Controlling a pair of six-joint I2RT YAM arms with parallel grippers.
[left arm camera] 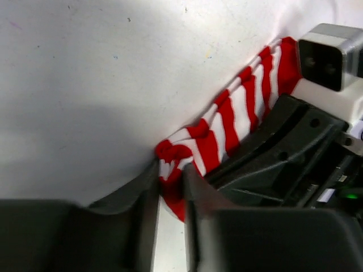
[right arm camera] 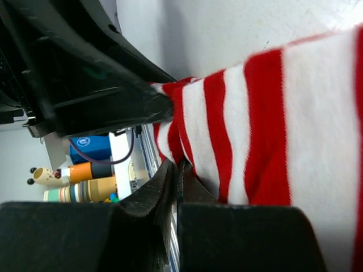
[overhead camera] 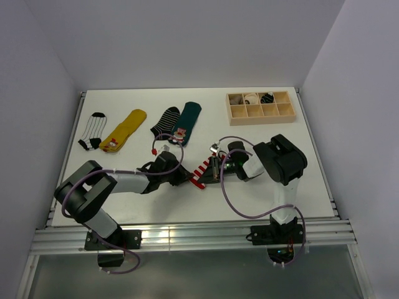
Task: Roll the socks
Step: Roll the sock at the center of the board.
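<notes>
Left claw: the black left gripper fills the bottom of its wrist view, jaws drawn narrow and pinching the bunched end of the red-and-white striped fabric sock.
Right claw: the black right gripper is closed to a seam, and the sock's edge appears to run into that seam, so it looks like a thin pinch on the same sock.
Sock position: it lies stretched between the two claws near the middle of the white table, slightly towards the arm bases.
Other socks: a dark green sock with a bear figure, a black sock with thin white stripes, a yellow sock and a white sock with black stripes lie flat in a row at the far left.
Tray: a pale wooden tray with eight compartments sits at the far right; three far-row compartments hold rolled bundles.
Risk, slip: the right claw holds very little fabric, so a pull or twist could tug the edge free and let the sock go slack.
Risk, contact: the two claws are close together, so a turning move could knock finger against finger.
Risk, loose roll: the bunched end may unfold if either pinch eases early.
Writing: none legible; a blue box beyond the table carries a small round emblem, too small to read.
</notes>
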